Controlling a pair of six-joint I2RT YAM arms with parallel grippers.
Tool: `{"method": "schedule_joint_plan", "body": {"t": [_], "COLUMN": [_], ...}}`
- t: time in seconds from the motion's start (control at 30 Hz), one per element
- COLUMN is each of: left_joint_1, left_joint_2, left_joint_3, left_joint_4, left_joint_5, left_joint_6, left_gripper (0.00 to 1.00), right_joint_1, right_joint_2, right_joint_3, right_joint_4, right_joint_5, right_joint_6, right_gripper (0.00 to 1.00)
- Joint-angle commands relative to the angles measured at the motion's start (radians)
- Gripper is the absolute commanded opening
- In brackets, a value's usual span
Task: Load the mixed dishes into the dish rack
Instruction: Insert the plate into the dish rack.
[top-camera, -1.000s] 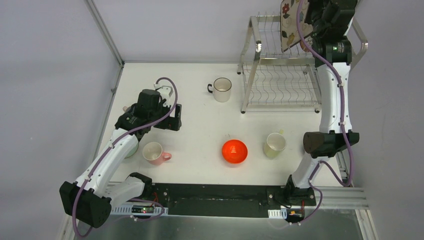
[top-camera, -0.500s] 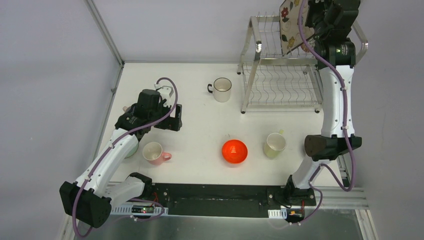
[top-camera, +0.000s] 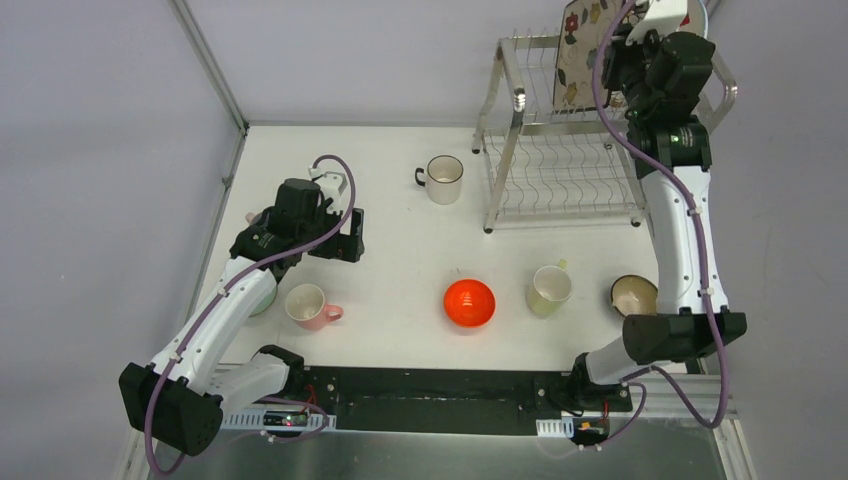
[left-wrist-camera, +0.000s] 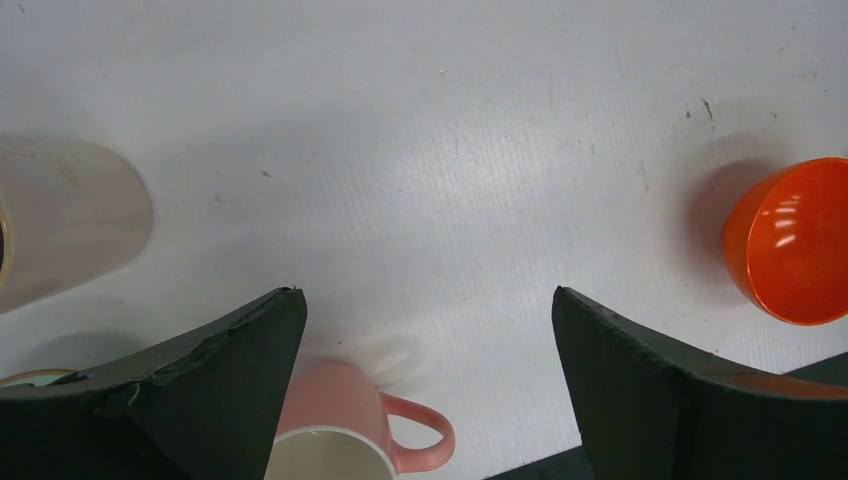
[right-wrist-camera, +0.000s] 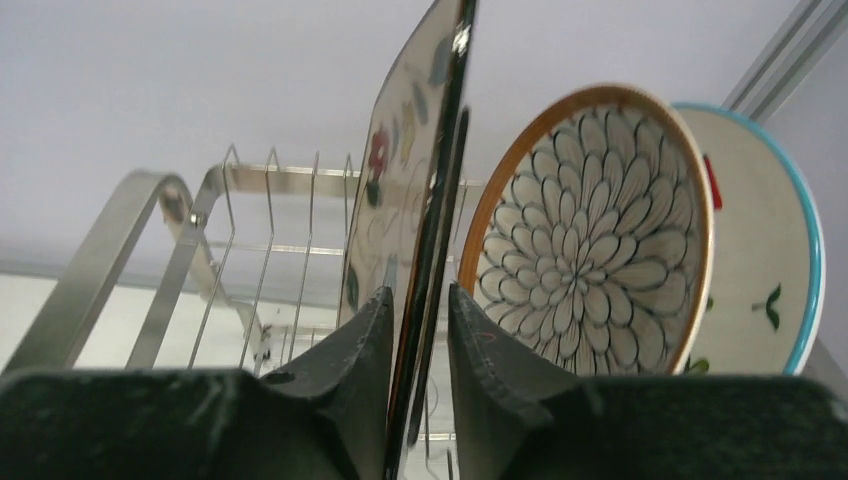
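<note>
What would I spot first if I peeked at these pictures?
The bright orange bowl in the middle of the white table jumps out first. Next comes the tall silver rack at the far right corner. On its top shelf the flowered plate stands on edge, with the right gripper around its rim.

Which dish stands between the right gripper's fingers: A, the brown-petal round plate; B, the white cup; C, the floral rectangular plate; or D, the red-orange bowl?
C: in the right wrist view the floral rectangular plate stands edge-on between the jaws of the right gripper.
</note>
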Motion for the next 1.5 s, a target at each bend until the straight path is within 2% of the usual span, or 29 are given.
{"method": "schedule_joint_plan", "body": {"t": [0.0,0.1,0.4,0.47,0.73,0.9,1.03,1.1,1.23,1.47], "left_joint_1": [-0.007,-0.007,-0.007,-0.007,-0.007,-0.007,-0.007,-0.007,-0.007,-0.007], "left_joint_2": [-0.012,-0.014,-0.018,-0.017,-0.015,-0.02,-0.021,-0.019,-0.008,-0.036], "left_joint_3": [-0.001,-0.001,-0.003,-0.004,-0.002,-0.004,-0.004,-0.002,0.003,-0.004], "left_joint_4": [0.038,0.039,0.038,0.039,0.039,0.04,0.039,0.039,0.04,0.041], "left_joint_5": [0.021,0.018,0.014,0.015,0.017,0.012,0.012,0.013,0.013,0.005], "left_joint_6": [0.008,0.008,0.008,0.008,0.009,0.009,0.01,0.012,0.012,0.013], "left_gripper": [0.99,0.99,0.99,0.99,0.99,0.99,0.99,0.99,0.99,0.99], "right_joint_1": [-0.006,-0.014,-0.029,-0.031,-0.031,-0.032,-0.032,-0.031,-0.031,-0.032], "right_joint_2": [-0.134,-0.168,-0.185,-0.175,-0.168,-0.19,-0.21,-0.219,-0.246,-0.314], "right_joint_3": [-0.146,-0.21,-0.266,-0.247,-0.278,-0.343,-0.359,-0.331,-0.254,-0.198], "right_joint_4": [0.135,0.172,0.154,0.138,0.106,0.116,0.11,0.076,-0.029,-0.243], "right_joint_5": [-0.032,-0.032,-0.117,-0.124,-0.116,-0.095,-0.071,-0.068,-0.071,-0.099], "right_joint_6": [0.059,0.084,0.15,0.158,0.155,0.157,0.164,0.183,0.244,0.365], "right_gripper": [0.31,0.36,0.5,0.5,0.33,0.33,0.42,0.5,0.65,0.85]}}
